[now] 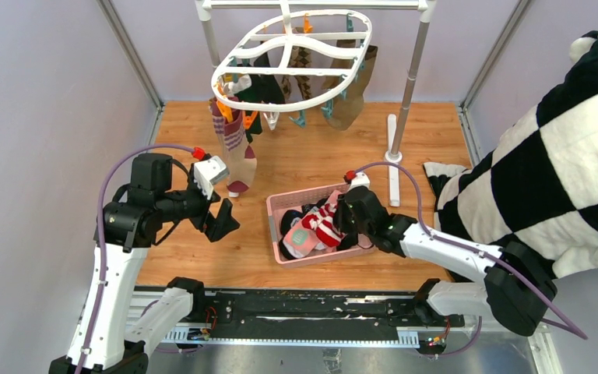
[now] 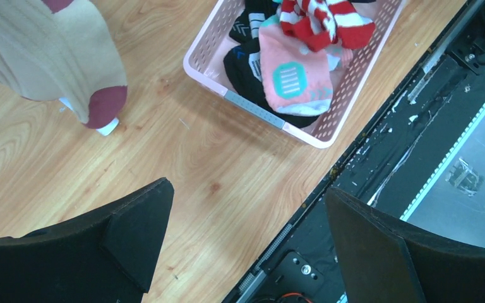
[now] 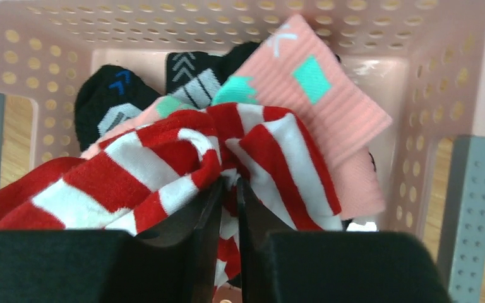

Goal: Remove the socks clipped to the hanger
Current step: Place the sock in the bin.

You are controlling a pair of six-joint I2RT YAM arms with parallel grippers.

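Top view: the hanger (image 1: 286,51) hangs from a grey pole rack (image 1: 409,86) at 12 o'clock, with several socks (image 1: 352,93) clipped beneath it. A beige sock (image 1: 239,152) with a maroon toe dangles lowest, at the hanger's 7 o'clock side. A pink basket (image 1: 276,206) sits mid-table (image 1: 296,164), and a checked plush cloth (image 1: 561,164) crowds the 3 o'clock edge. The left gripper (image 1: 221,221) is at the basket's 9 o'clock, apart from it. The right gripper (image 1: 340,220) is over the basket's 3 o'clock side, at a red-white striped sock (image 1: 327,227). Left wrist view: the fingers are spread wide over bare wood with nothing between them, the beige sock's toe at 11 o'clock and the basket at 1 o'clock. Right wrist view: the jaws are nearly together, pinching a fold of the striped sock above a pink sock (image 3: 328,95) and black socks (image 3: 110,101) in the basket.
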